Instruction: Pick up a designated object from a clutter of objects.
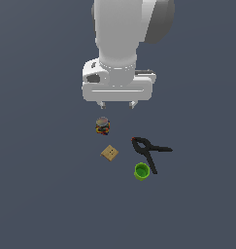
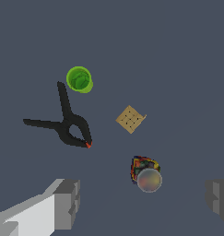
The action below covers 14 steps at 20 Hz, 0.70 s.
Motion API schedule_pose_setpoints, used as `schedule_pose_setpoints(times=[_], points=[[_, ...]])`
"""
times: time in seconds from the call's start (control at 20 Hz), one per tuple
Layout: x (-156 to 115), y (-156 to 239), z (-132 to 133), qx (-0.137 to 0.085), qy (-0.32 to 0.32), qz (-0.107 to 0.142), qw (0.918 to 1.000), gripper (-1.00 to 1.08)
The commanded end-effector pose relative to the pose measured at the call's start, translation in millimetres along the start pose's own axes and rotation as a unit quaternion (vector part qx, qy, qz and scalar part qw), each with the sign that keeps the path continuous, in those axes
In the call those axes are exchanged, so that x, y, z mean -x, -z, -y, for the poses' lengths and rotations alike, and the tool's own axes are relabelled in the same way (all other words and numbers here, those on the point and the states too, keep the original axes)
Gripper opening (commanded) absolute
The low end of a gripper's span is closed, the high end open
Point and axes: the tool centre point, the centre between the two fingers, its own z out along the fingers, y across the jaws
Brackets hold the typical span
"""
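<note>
With the gripper point(image 1: 118, 104) spread wide and empty at upper centre of the exterior view, align both fingers to straddle the candy jar point(image 1: 102, 126) just below it, above the tan block point(image 1: 109, 152) in that view, and descend squarely; jar holds multicoloured pieces, green cup point(image 1: 142, 171) at lower right appears empty.

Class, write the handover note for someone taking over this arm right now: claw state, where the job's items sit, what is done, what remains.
Claw: open, empty, hanging above the surface and touching nothing.
Candy jar: the target, upright, just below the claw in the exterior view, apart from the other items.
Tan square block, black clamp and green cup: on the surface nearby. The cup sits close by a clamp handle; contact cannot be told.
Done: nothing grasped yet.
Left: centre the claw over the jar, descend, close on it, lift.
</note>
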Motion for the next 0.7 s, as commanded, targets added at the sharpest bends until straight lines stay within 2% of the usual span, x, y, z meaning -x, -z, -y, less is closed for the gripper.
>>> schedule_pose_setpoints(times=[0.0,0.65], points=[[0,0,0,0.0,0.0,0.0,1.0,1.0],[4,-14,-4,0.004,0.023,0.016,0.9996,1.0]])
